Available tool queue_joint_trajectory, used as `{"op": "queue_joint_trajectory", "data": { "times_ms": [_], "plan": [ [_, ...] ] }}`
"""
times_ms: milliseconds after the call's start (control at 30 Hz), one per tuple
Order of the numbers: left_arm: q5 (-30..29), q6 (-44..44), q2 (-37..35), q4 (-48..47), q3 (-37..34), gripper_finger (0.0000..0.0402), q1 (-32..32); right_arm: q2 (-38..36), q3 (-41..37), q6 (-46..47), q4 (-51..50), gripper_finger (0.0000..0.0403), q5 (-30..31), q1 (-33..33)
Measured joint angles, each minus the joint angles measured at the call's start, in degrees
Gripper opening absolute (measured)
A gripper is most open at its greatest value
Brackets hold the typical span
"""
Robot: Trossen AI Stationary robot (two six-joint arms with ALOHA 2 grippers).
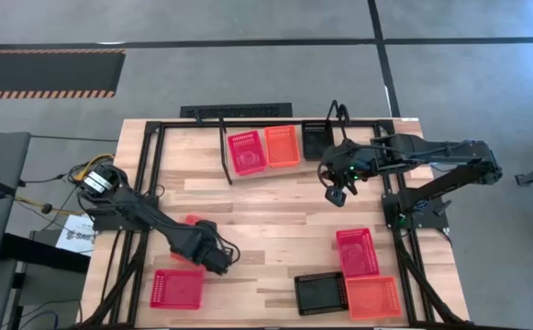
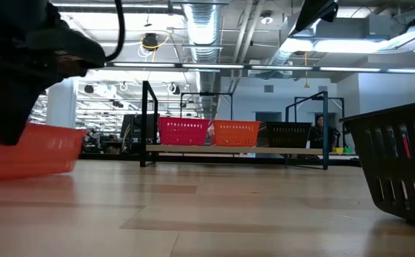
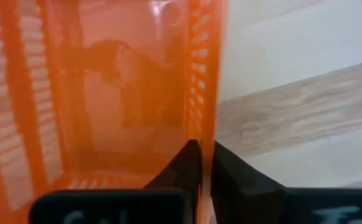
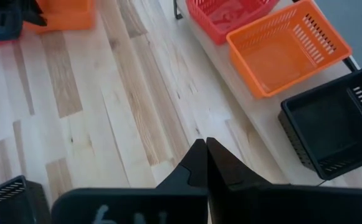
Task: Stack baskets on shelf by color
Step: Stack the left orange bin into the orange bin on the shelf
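At the lower left of the high view we see the left gripper (image 3: 205,163) pinched on the wall of an orange basket (image 3: 106,93), beside a pinkish-red basket (image 1: 176,288). At the upper middle, the shelf (image 1: 248,174) carries 3 baskets: pinkish-red, orange, black. The right gripper (image 4: 204,155), fingers pressed together and empty, hovers just before the shelf.

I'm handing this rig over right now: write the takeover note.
Left hand: shut on an orange basket wall, near the table's left front.
Right hand: shut, empty, hovering just in front of the shelf.
Done: the shelf holds a red basket, an orange basket and a black basket, side by side.
Left: a red basket front left; red, black and orange baskets front right.
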Motion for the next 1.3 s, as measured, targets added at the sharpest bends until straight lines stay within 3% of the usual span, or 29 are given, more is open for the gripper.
{"op": "queue_joint_trajectory", "data": {
  "times_ms": [167, 467, 600, 733, 933, 1067, 1300],
  "plan": [
    [0.20, 12.87, 0.00, -5.97, 4.79, 0.0002, 2.22, 0.00, 0.00, -1.04, 0.04, 0.0007, 0.01, 0.00],
    [-8.98, 53.82, 0.00, -18.51, 21.11, 0.0000, 3.17, 0.02, 0.00, -1.50, 1.92, 0.0007, 0.04, -2.26],
    [-11.20, 66.48, -0.02, -21.33, 24.83, 0.0000, 3.17, 0.02, 0.00, 0.08, 4.39, 0.0007, -1.90, -4.87],
    [-13.13, 70.30, -0.02, -23.60, 25.85, 0.0000, 3.17, 0.02, 0.00, -0.41, 7.13, 0.0007, -4.36, -7.26],
    [-22.74, 65.57, 0.07, -26.00, 30.03, 0.0000, 4.33, 0.55, 0.00, -2.27, 13.25, 0.0007, -16.04, -10.79],
    [-27.98, 69.61, 0.00, -26.34, 34.30, 0.0000, 5.46, 1.36, -0.10, -7.33, 19.34, 0.0007, -25.58, -12.12],
    [-28.53, 77.91, -0.02, -24.85, 35.99, 0.0000, 8.77, 3.70, 0.04, -8.37, 31.38, 0.0007, -31.95, -11.68]
  ]
}}
